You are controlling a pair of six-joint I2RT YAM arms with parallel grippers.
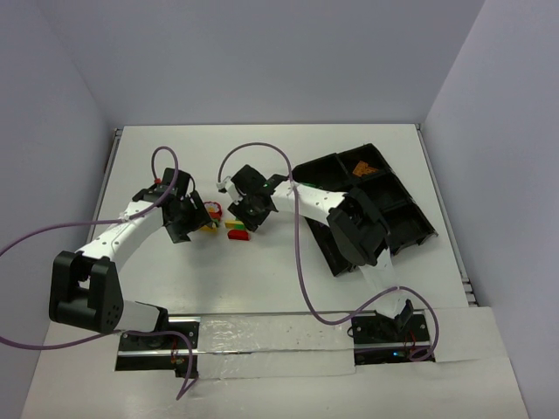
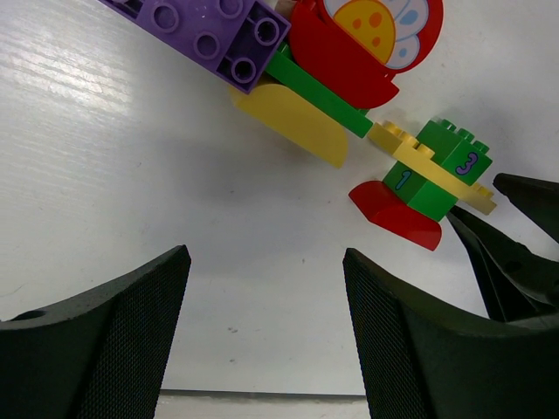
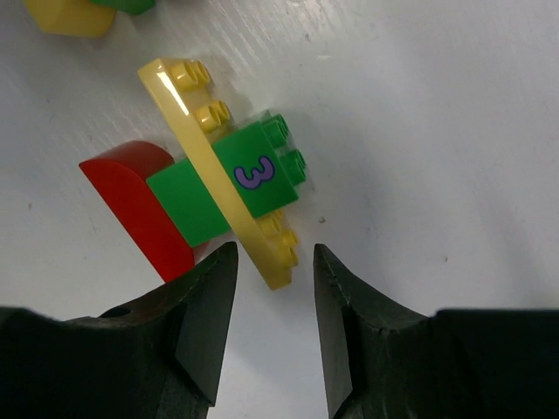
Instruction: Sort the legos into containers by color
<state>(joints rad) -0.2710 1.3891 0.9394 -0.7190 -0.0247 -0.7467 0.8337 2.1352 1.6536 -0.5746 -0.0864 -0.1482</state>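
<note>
Black plastic divided tray [image 1: 417, 218]: lies flat at the right of the white table [image 1: 262, 284], turned at an angle. One far compartment holds an orange piece [image 1: 362, 168]. The other compartments cannot be judged. Remaining bricks lie clustered at mid-table, well apart from the tray. Assembly one lies on its side: a green studded brick [image 3: 253, 179] printed with a purple 3 and a blue 1, a thin yellow studded plate [image 3: 194, 122] across it, and a red curved brick [image 3: 144, 201] at its base. Just beside it is assembly two: a purple studded plate [image 2: 210, 30], a red rounded piece [image 2: 349, 70] bearing a flower print, a thin green bar [image 2: 319, 92] and a yellow curved piece [image 2: 293, 122], all touching.
</note>
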